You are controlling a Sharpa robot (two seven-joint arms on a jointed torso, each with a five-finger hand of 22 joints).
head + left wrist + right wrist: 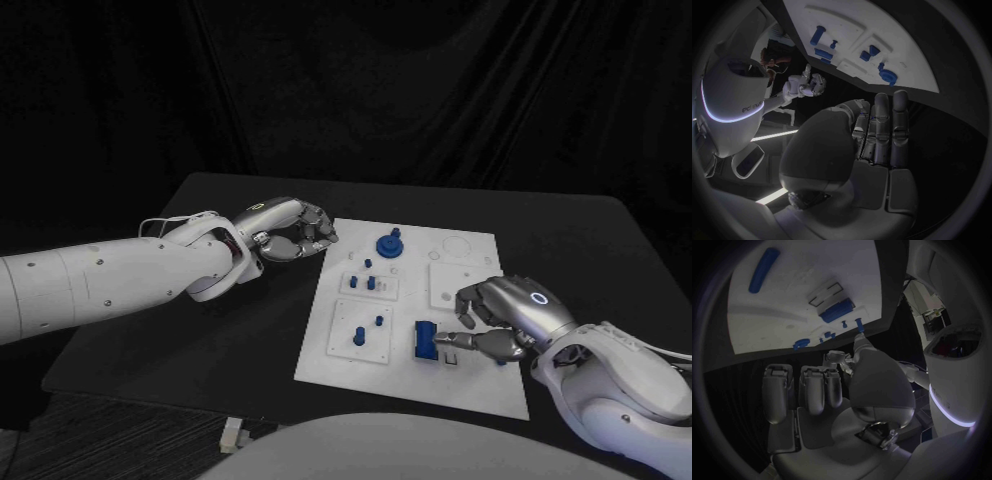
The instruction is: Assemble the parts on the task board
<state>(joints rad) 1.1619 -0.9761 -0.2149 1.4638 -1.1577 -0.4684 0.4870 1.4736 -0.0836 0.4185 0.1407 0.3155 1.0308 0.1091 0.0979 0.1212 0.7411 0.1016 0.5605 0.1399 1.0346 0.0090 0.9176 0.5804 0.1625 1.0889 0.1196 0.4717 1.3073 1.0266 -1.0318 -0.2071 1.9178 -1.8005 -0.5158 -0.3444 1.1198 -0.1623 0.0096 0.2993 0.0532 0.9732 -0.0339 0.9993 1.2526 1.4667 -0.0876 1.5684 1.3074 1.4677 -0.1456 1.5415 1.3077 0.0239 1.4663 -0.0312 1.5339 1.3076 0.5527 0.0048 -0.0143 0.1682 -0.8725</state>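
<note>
Blue plastic, the rectangular block (426, 342) looks light, stiff and rather slick; I judge its long flat sides the best place to pinch. It lies on the white task board (476, 385) near 5 o'clock, just beside the right hand (502, 318), which holds nothing. The left hand (289, 230) hovers off the board's 10 o'clock corner, fingers curled, empty.

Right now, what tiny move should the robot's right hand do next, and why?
Probably ease the right hand a little toward the blue block and close its fingers on it. That hand holds nothing, its fingers are apart, and it sits at the task board right beside the block. The left hand hangs off the board's far corner, fingers curled, holding nothing.
</note>
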